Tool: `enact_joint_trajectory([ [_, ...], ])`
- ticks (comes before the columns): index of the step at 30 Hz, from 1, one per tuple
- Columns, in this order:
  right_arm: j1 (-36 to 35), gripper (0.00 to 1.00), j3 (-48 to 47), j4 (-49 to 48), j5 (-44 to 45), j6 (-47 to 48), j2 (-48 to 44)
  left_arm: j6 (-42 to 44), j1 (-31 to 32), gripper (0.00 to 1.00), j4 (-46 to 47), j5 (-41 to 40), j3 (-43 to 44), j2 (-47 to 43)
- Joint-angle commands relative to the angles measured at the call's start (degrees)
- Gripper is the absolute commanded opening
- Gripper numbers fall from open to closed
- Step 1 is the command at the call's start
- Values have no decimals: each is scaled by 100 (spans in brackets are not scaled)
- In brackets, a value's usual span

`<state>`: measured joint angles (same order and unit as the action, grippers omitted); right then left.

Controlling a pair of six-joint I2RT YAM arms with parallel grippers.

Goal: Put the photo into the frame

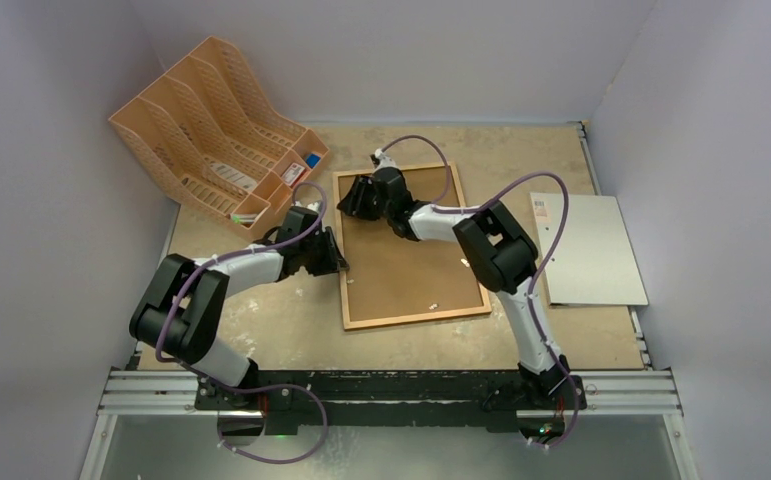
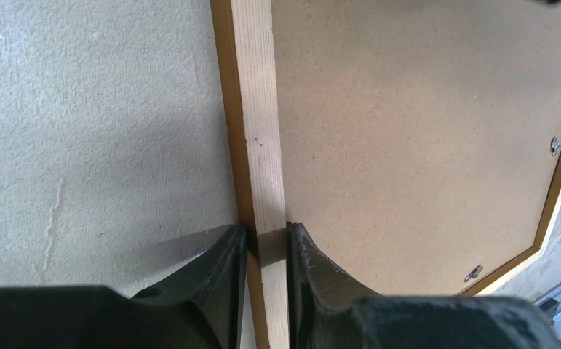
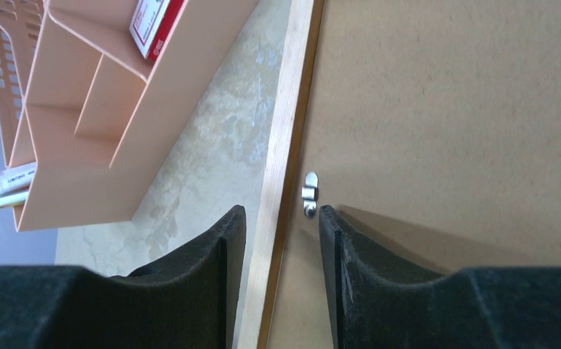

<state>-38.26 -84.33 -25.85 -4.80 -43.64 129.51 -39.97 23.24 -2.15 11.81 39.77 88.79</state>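
Observation:
The frame (image 1: 416,317) lies back-up in the middle of the table, its brown fibreboard backing panel (image 1: 406,255) set inside the thin wooden moulding. My left gripper (image 1: 339,262) is shut on the frame's left rail (image 2: 259,145), one finger outside it and one on the panel side (image 2: 266,236). My right gripper (image 1: 351,200) hovers open near the far left corner. In the right wrist view its fingers (image 3: 282,218) straddle the same rail (image 3: 281,145) with gaps on both sides, just short of a small metal clip (image 3: 310,194). The photo is out of view.
An orange-tan file rack (image 1: 216,125) stands at the back left, close to the frame's corner (image 3: 95,109), with pens and a red-white box in it. A stiff pale grey sheet (image 1: 591,250) with a small sticker lies at the right. More metal clips (image 2: 554,145) sit along the frame's other sides.

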Motion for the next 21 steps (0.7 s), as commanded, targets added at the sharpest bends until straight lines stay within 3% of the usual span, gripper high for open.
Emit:
enact_joint_trajectory([
  [1,56,44,-569,447,-15,276,379,-55,40,4,-251,294,-119,137],
  [21,56,40,-756,583,-1584,918,917,111,40,3,-365,146,-32,202],
])
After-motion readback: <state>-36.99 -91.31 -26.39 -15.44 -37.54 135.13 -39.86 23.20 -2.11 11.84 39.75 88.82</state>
